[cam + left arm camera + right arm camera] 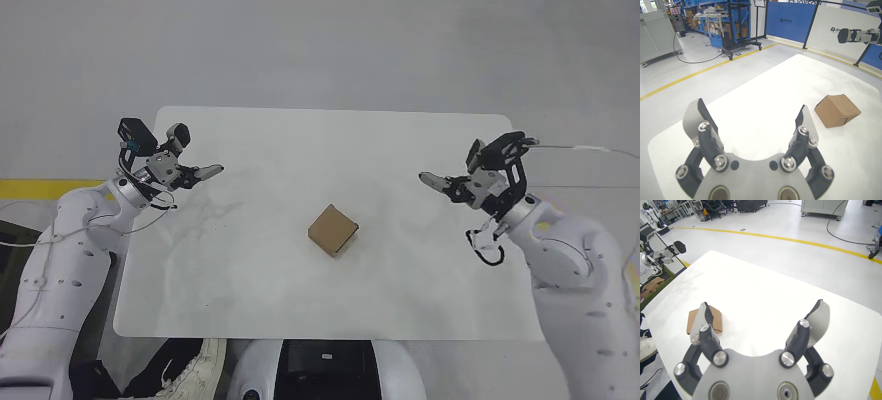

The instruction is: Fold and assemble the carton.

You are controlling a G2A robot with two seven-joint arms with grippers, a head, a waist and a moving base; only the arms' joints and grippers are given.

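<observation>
Our left gripper (752, 106) and right gripper (762, 303) both hang spread wide, holding nothing. Well ahead of each, between them on the table (300, 150), lies the carton (836, 113), already box-shaped. If its tuck flap needs seating, we'd brace the opposite face first.

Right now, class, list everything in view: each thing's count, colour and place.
carton: 1, brown, closed up, near the table's middle, apart from both grippers
table: 1, white, under the carton
floor line: 1, yellow, on the floor beyond the table
left gripper: 1, silver and black, open, above one end of the table
right gripper: 1, silver and black, open, above the opposite end
</observation>
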